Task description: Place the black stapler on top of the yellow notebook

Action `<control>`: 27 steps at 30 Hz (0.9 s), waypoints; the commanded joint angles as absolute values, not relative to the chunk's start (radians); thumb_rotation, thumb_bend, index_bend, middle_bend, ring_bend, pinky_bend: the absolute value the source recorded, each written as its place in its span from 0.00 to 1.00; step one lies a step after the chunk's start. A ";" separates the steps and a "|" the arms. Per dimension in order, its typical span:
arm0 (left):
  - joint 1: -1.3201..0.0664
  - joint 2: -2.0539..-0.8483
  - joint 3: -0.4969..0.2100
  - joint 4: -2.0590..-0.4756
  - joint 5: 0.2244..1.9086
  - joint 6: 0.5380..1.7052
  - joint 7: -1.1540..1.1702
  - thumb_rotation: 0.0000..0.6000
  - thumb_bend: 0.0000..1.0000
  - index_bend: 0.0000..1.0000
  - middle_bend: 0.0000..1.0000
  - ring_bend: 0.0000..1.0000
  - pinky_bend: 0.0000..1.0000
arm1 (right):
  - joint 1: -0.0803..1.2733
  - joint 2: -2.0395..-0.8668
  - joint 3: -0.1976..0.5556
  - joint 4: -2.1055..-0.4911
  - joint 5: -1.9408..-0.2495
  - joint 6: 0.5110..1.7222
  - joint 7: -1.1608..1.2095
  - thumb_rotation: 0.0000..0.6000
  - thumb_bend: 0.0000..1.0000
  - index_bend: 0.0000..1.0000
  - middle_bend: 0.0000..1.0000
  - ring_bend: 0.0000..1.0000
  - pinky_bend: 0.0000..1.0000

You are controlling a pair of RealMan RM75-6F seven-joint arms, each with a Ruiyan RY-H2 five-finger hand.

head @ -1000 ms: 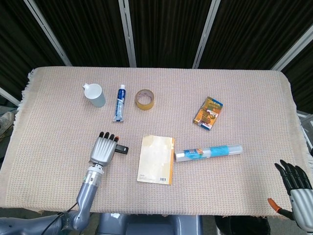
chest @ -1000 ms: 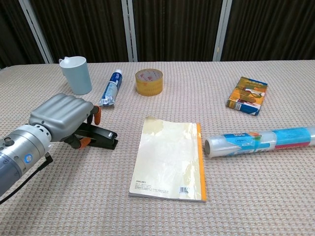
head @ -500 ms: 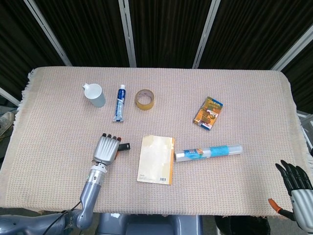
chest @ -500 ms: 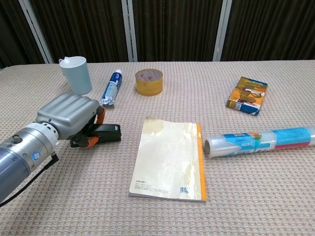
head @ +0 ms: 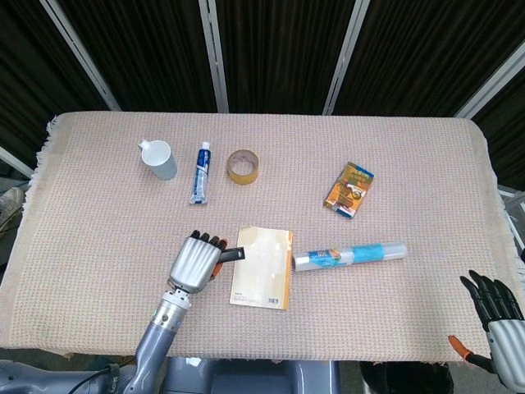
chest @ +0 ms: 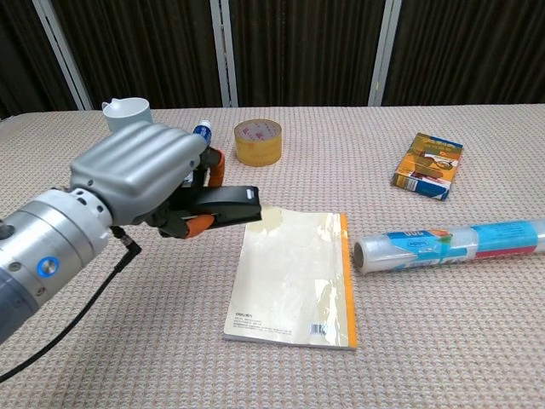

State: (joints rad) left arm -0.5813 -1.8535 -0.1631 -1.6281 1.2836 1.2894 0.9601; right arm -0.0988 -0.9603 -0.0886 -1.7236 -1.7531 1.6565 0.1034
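Left hand [chest: 140, 175] clamped around black stapler [chest: 228, 203], lifted off the woven cloth, nose over the near-left edge of yellow-spined notebook [chest: 295, 277]. Just right of the notebook, clear plastic roll [chest: 447, 241]. Farther back: tape ring [chest: 258, 141], toothpaste tube [head: 199, 172], pale blue cup [head: 161, 158], orange carton [chest: 428, 165]. Right hand [head: 500, 313] at table corner, fingers spread, empty.

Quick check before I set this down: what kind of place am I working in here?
Likely a lab test bench, not a home: a cloth-covered table before dark curtains, with unrelated props laid out, like tape roll and toothpaste tube.
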 commanded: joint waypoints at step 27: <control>-0.852 -2.236 -0.319 -1.102 1.142 1.105 0.951 1.00 0.36 0.70 0.59 0.51 0.48 | -0.088 -0.925 -0.087 -1.691 -1.757 1.672 0.231 1.00 0.15 0.00 0.00 0.00 0.00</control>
State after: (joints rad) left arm -0.8458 -2.2297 -0.3168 -1.1096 1.1420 1.1078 0.9559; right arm -0.0884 -0.9253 -0.0870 -1.6917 -1.7571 1.6723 0.2306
